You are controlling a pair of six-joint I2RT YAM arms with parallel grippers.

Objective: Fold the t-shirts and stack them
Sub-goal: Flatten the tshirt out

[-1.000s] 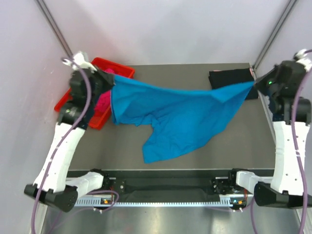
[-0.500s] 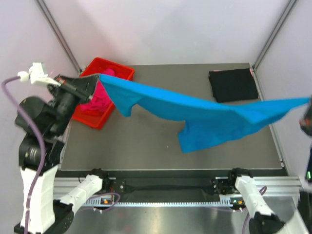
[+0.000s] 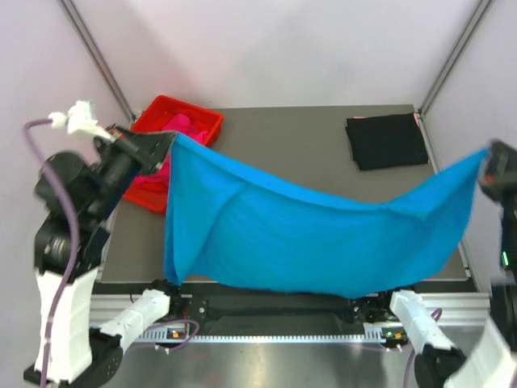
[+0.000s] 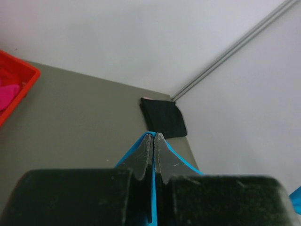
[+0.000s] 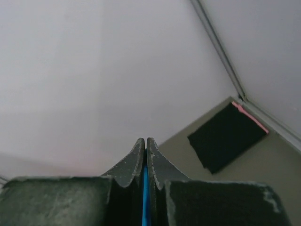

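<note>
While the red tray (image 3: 191, 107) sits at the far left corner of the surface (image 3: 291, 141), a magenta-pink t-shirt (image 3: 182, 126) lies bunched inside it, partly hidden behind the left arm (image 3: 77, 194). That arm is raised at the left side, and the left jaws are pressed together on one corner of the turquoise-blue t-shirt (image 3: 307, 242). The left wrist view shows a thin strip of blue cloth pinched between the two fingers.

From that corner the blue shirt stretches across to the right, held up in the air. It sags in the middle and hangs like a wide sheet over the near half of the surface. Its lower edge drops to about the near rim, and whether it touches there cannot be told.

Farther right, a black t-shirt (image 3: 388, 141) lies folded flat at the far right corner of the surface, well apart from the hanging shirt. At the right edge the right arm (image 3: 501, 174) is raised too. The right jaws are closed tight on the blue shirt's other corner, with a sliver of blue showing between them in the right wrist view.
</note>
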